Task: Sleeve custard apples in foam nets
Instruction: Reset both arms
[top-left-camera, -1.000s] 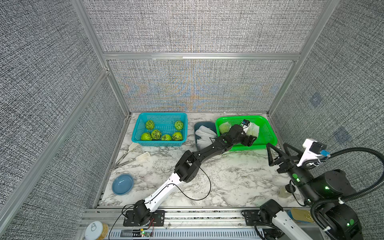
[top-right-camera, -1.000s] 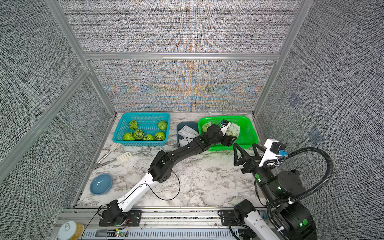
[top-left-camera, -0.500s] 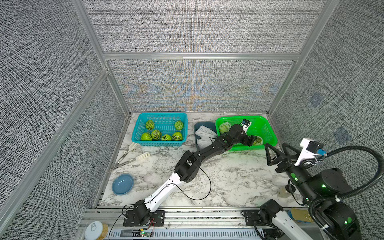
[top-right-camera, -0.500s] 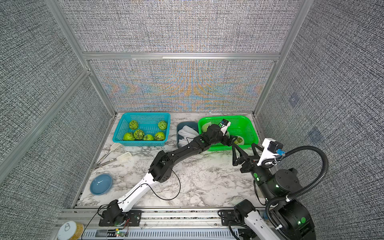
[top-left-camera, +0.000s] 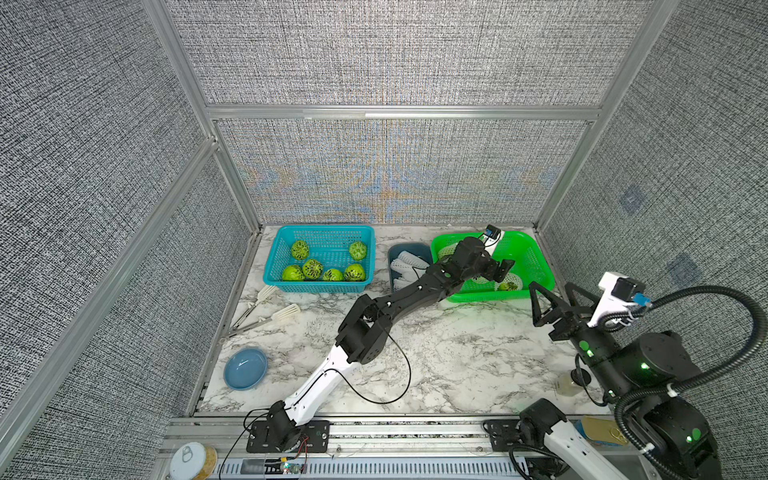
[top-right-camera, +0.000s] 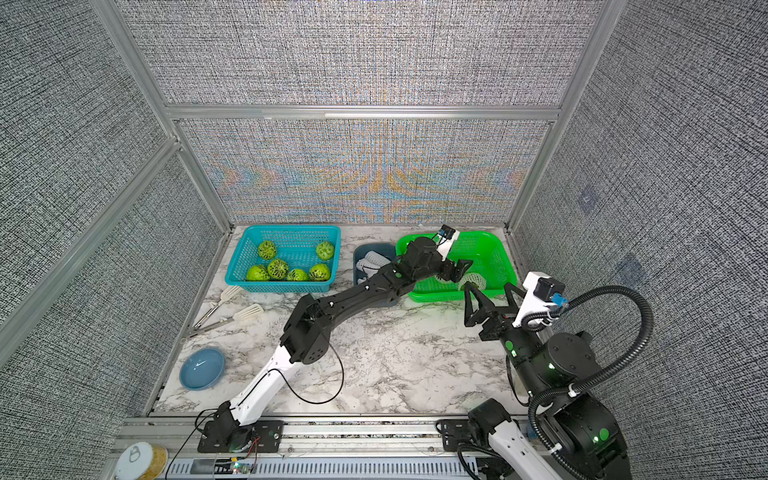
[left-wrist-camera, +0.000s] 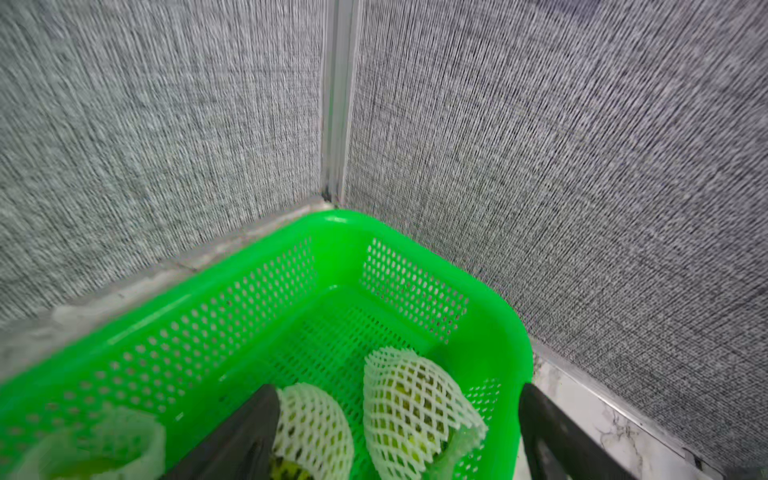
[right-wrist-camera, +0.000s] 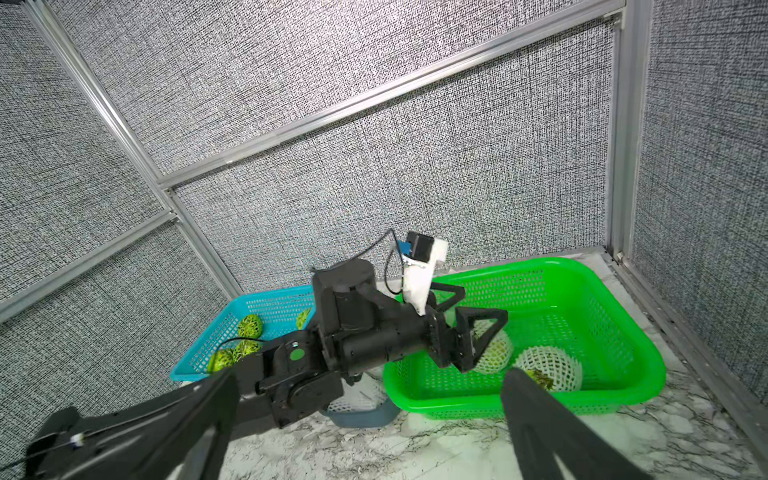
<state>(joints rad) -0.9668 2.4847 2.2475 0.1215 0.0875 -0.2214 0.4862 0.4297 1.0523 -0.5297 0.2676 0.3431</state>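
Several bare custard apples (top-left-camera: 312, 269) lie in the blue basket (top-left-camera: 324, 229) at the back left. Loose foam nets (top-left-camera: 405, 266) fill a dark grey bin beside it. My left gripper (top-left-camera: 496, 272) hangs open over the green basket (top-left-camera: 524, 249), holding nothing. In the left wrist view a netted custard apple (left-wrist-camera: 411, 411) lies on the basket floor between the spread fingers (left-wrist-camera: 253, 424), with another netted one (left-wrist-camera: 311, 428) beside it. My right gripper (top-left-camera: 549, 286) stands open and empty above the table, just in front of the green basket's near right corner (right-wrist-camera: 623, 395).
White slotted tongs (top-left-camera: 266, 311) lie on the marble near the left wall. A blue bowl (top-left-camera: 245, 368) sits at the front left. A small jar (top-left-camera: 567, 382) stands under the right arm. Padded walls enclose the table on three sides.
My left gripper has opened wider and the netted apple it held now lies in the green basket. The right gripper has shifted slightly towards the basket.
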